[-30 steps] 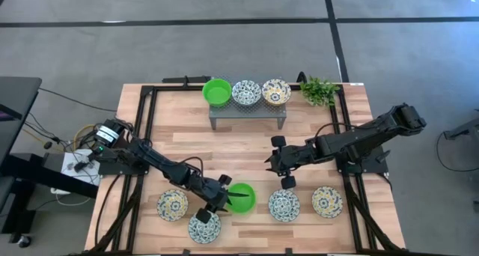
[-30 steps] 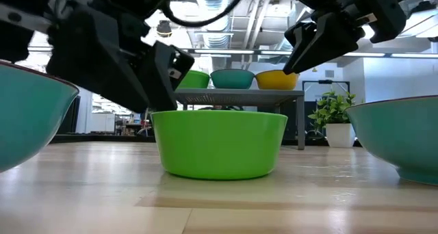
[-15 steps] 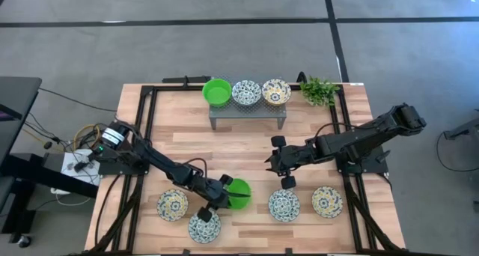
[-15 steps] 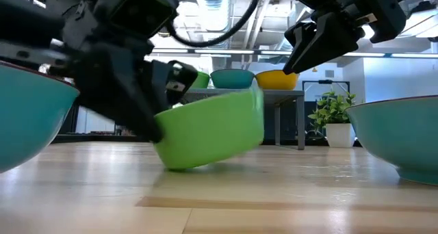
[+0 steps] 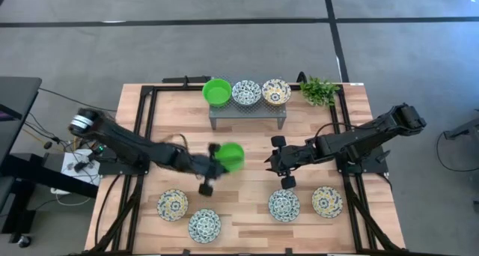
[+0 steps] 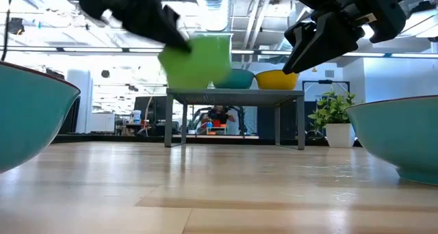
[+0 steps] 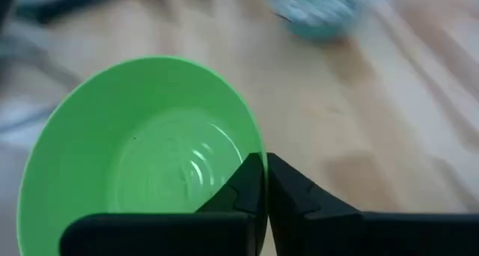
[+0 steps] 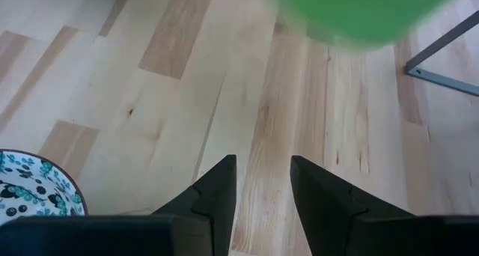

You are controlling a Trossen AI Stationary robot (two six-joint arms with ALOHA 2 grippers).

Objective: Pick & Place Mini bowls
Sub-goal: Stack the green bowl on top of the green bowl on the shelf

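Table (image 5: 247, 140): wooden, rack (image 5: 247, 108) at far edge.
Green bowl (image 5: 232, 156): in air mid-table, rim pinched by L fingers.
L gripper (image 7: 265, 183): clamped on bowl rim.
R gripper (image 8: 262, 183): fingers apart, empty, just right of bowl.

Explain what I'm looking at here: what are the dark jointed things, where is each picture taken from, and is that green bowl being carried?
The dark jointed things are two robot arms at a wooden table. One picture looks straight down, one looks level across the tabletop, and two come from cameras on the arms' wrists.

The left hand is shut on the rim of a green bowl, lifted clear of the table; the low view shows it in the air. The right hand hangs open over bare wood, holding nothing.

Four patterned bowls lie along the near edge. A grey rack at the far side carries another green bowl and two patterned ones, with a small plant beside it.
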